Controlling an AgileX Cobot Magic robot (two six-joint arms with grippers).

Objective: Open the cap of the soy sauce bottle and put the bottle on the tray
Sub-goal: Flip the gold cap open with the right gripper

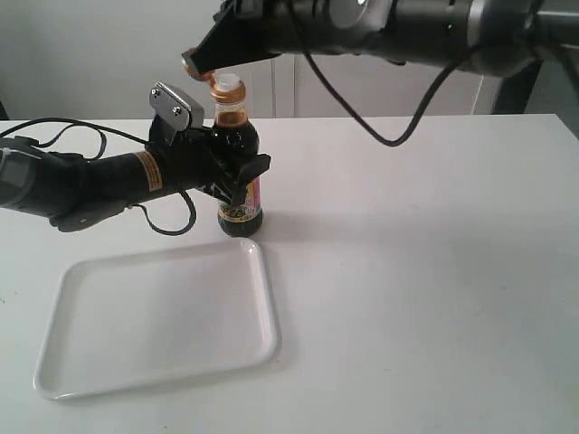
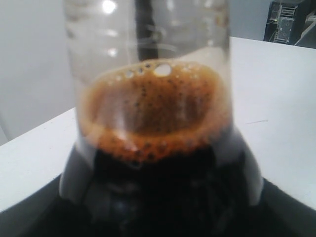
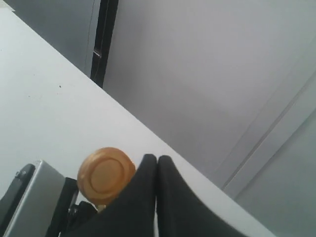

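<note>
Not yet on tray (image 1: 154, 316): soy sauce bottle (image 1: 235, 131), upright on the table just beside it, clamped by left gripper (image 1: 239, 179). Already flipped up off the spout: cap (image 1: 193, 61), at right gripper (image 3: 157, 165), fingers pressed together. Remaining: transfer onto tray.

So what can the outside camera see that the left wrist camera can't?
Only the outside camera shows the tray, the open cap with the right gripper at it, and the label. Only the left wrist camera shows, from very close, the bubbly brown foam inside the bottle. Both show the bottle and the white table.
</note>
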